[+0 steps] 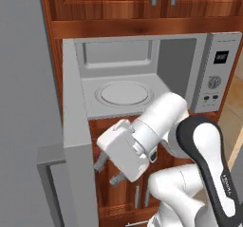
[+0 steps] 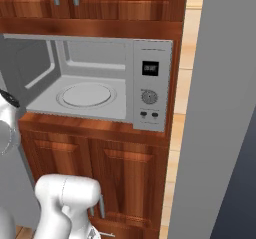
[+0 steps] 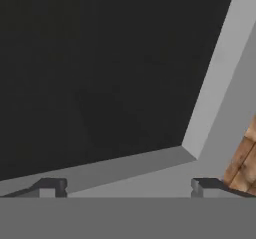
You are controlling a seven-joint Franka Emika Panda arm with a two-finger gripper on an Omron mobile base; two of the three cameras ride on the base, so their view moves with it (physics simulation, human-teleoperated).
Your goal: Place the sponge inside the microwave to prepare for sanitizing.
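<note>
The pincer [image 1: 108, 172], released with fingers spread, hangs low beside the swung-open door [image 1: 76, 140] of the microwave [image 2: 95, 83], a grey box built in among wood cabinets [image 2: 100, 178], with a round white turntable [image 2: 86, 95], a dark display too small to read, and a knob [image 2: 148, 97].

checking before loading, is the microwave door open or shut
Open. The microwave door is swung out to the left, baring the cavity and the round white turntable.
</note>
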